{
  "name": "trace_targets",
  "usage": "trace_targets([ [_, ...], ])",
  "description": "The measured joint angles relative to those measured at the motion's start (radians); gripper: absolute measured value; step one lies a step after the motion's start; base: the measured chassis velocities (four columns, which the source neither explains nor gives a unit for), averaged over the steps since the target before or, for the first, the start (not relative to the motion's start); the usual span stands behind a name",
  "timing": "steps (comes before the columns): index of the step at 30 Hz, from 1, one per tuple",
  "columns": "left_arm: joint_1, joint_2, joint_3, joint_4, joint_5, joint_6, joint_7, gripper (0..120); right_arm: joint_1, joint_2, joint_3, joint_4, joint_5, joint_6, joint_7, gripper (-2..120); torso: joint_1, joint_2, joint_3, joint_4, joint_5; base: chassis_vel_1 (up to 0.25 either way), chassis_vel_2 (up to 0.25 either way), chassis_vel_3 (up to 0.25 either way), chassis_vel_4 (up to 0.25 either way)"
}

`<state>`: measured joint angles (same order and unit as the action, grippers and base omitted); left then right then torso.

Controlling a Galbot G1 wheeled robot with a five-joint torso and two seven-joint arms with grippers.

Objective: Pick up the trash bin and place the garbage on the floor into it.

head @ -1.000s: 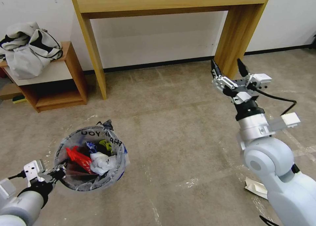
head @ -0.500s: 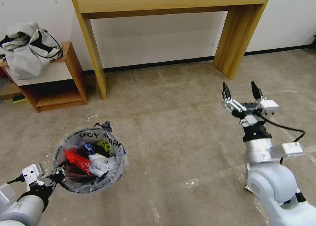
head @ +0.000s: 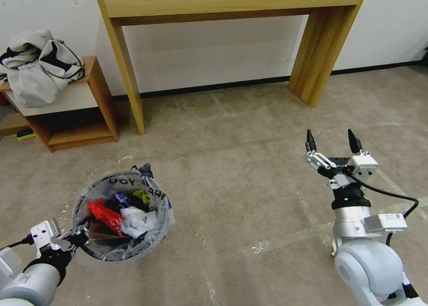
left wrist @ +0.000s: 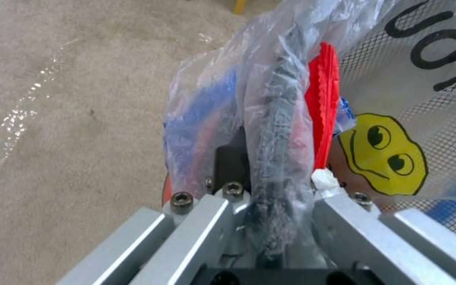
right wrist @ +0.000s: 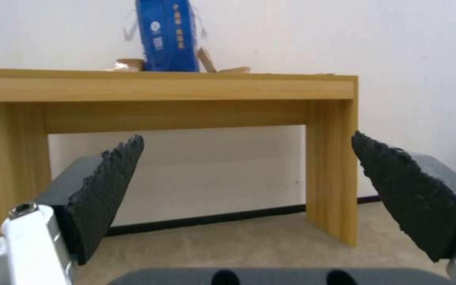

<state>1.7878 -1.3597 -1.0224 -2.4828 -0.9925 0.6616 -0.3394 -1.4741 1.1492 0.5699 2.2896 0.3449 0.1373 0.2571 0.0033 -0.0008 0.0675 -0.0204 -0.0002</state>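
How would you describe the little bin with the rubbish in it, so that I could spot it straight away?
Start at the tall wooden table against the wall and come forward over the floor from its left leg. There stands the trash bin, small and round, its rim pinched by the left pincer. It is lined with a clear plastic bag with black letters, and holds a red wrapper and white tissue.

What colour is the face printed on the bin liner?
Yellow with black outlines and eyes, on the clear bin liner; the face shows best in the left wrist view.
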Motion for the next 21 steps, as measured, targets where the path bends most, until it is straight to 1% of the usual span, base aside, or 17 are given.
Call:
trace_targets([
  [9, 0.02, 0.0, -0.003, -0.017, 0.001, -0.002, 0.013, 1, -0.038, 0.042, 0.025, 0.016, -0.03, 0.007, 0.0, 100, 0.0, 0.0, 0.0, 0.0001, 0.0, 0.0, 0.0, 0.0, 0.0],
  [21, 0.03, -0.004, 0.001, -0.018, 0.001, -0.003, 0.014, 1, -0.06, 0.037, 0.044, 0.024, -0.036, 0.014, 0.002, 100, 0.0, 0.0, 0.0, 0.0001, 0.0, 0.0, 0.0, 0.0, 0.0],
])
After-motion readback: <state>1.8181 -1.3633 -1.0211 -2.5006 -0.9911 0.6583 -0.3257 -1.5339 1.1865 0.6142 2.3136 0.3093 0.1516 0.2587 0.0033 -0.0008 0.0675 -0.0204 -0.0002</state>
